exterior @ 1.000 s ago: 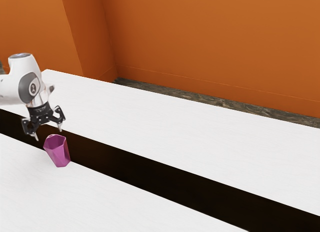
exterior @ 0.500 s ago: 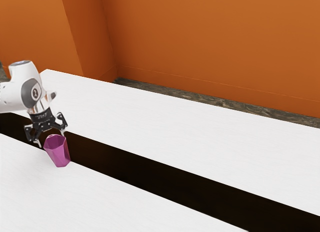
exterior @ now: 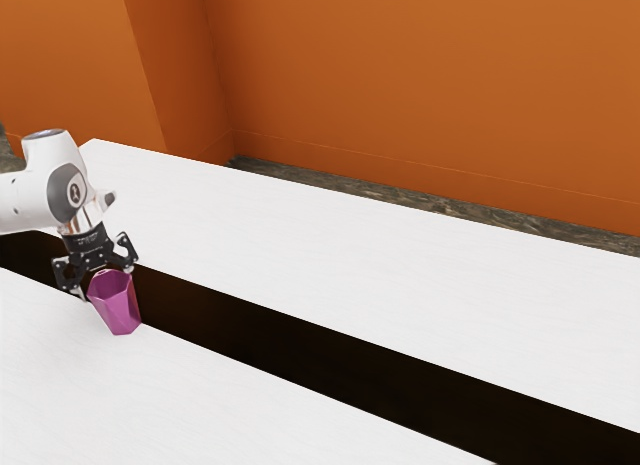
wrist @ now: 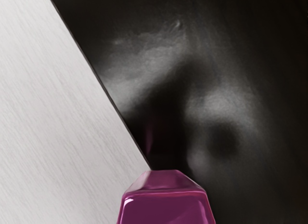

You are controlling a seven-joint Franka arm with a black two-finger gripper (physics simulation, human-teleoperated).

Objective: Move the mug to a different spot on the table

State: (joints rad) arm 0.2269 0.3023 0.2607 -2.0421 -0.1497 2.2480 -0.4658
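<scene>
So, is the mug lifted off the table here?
No, the mug stands upright on the white table beside the dark gap, with the open gripper at its rim.

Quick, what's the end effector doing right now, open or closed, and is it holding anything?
End effector: open, down at the rim of the magenta faceted mug, holding nothing.
</scene>
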